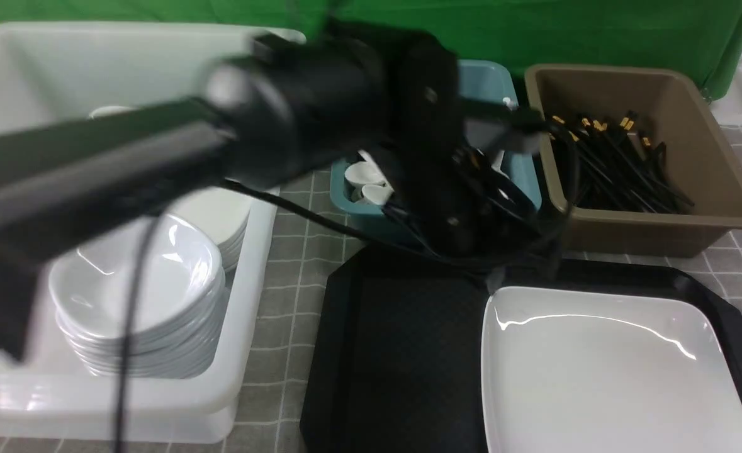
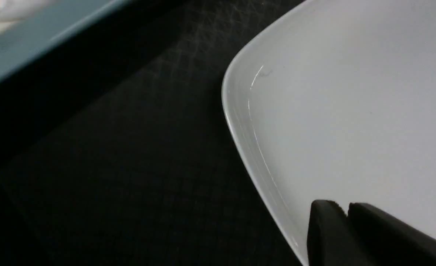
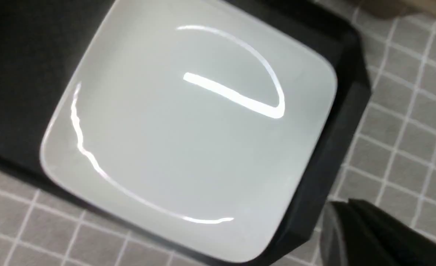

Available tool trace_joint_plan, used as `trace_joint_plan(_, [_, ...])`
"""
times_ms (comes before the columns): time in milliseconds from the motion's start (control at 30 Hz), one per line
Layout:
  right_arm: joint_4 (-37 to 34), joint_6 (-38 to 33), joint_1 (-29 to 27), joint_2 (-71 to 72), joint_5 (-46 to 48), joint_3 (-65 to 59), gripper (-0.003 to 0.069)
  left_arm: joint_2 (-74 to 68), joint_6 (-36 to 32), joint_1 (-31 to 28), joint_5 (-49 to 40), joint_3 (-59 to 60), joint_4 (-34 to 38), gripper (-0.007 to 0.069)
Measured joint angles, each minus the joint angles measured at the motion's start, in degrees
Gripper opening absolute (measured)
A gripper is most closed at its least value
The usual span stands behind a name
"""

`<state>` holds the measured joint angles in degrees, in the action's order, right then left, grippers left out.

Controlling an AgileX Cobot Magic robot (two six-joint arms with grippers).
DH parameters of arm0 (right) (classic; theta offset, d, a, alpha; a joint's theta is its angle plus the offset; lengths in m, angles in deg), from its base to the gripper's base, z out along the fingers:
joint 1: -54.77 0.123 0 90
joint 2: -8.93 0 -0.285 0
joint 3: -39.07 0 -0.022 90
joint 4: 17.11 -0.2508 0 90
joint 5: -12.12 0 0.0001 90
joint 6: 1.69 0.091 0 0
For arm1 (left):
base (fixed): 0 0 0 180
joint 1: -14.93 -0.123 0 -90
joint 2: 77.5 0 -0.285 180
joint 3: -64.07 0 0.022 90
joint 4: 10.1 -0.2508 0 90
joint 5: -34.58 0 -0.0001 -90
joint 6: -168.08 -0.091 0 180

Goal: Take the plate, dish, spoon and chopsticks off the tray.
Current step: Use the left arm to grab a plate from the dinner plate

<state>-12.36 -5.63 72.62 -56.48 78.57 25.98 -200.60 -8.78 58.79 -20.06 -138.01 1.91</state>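
plate (image 1: 610,371): lg glossy white sq, rounded corners, shallow raised rim, light streaks on surface | loc: flat on R half of black diamond-textured tray (image 1: 396,352), tray on grey-check table (image 1: 289,277) | L gripper (image 2: 347,216): over plate corner, tips nearly together, clenched or not can't tell | R gripper (image 3: 351,221): clenched, over table beside tray rim

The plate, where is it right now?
The plate lies on the right half of the tray in the front view, nearer than the brown tub.
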Motion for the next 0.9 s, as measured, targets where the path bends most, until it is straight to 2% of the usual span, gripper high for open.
trace_joint_plan(67, [-2.01, -0.55, -0.02, 0.84, -0.11, -1.45, 0.0024, -3.65, 0.46, 0.20, 0.00, -2.42, -0.89, 0.0171])
trace_joint_plan(167, [-4.76, -1.80, -0.02, 1.35, -0.31, -1.86, 0.0024, -8.22, 1.35, 0.20, 0.24, -6.00, -3.31, 0.0301])
trace_joint_plan(200, [-5.81, -2.23, -0.02, 1.43, -0.67, -1.90, 0.0024, -10.25, 1.40, 0.07, 0.59, -7.26, -3.88, 0.0367])
trace_joint_plan(300, [-6.26, -2.93, -0.02, 1.68, -1.50, -1.93, 0.0024, -12.80, 1.40, 0.07, 3.19, -7.99, -3.81, 0.0456])
trace_joint_plan(400, [-6.39, -3.00, -0.02, 1.68, -2.49, -1.97, 0.0024, -14.62, 1.28, 0.07, 5.77, -8.04, -2.48, 0.0496])
trace_joint_plan(567, [-6.51, -3.00, -0.02, 1.68, -3.05, -1.97, 0.0024, -16.73, 0.27, 0.07, 9.21, -8.23, 0.27, 0.0496])
trace_joint_plan(700, [-6.63, -3.07, -0.02, 1.68, -3.07, -1.97, 0.0024, -17.51, 0.07, 0.07, 10.05, -8.34, 1.10, 0.0447])
trace_joint_plan(800, [-6.63, -3.12, -0.02, 1.68, -3.07, -1.97, 0.0024, -17.95, 0.02, 0.07, 10.34, -8.46, 1.56, 0.0284])
trace_joint_plan(833, [-6.64, -3.09, -0.02, 1.68, -3.07, -1.97, 0.0024, -17.95, 0.02, 0.02, 10.34, -8.46, 1.62, 0.0284])
trace_joint_plan(867, [-6.64, -3.14, -0.02, 1.68, -3.12, -1.97, 0.0024, -17.95, 0.14, -0.39, 9.96, -8.58, 3.15, 0.0238])
trace_joint_plan(900, [-6.64, -3.14, -0.02, 1.68, -3.12, -1.97, 0.0024, -17.95, 0.14, -0.37, 9.79, -8.64, 3.36, 0.0233])
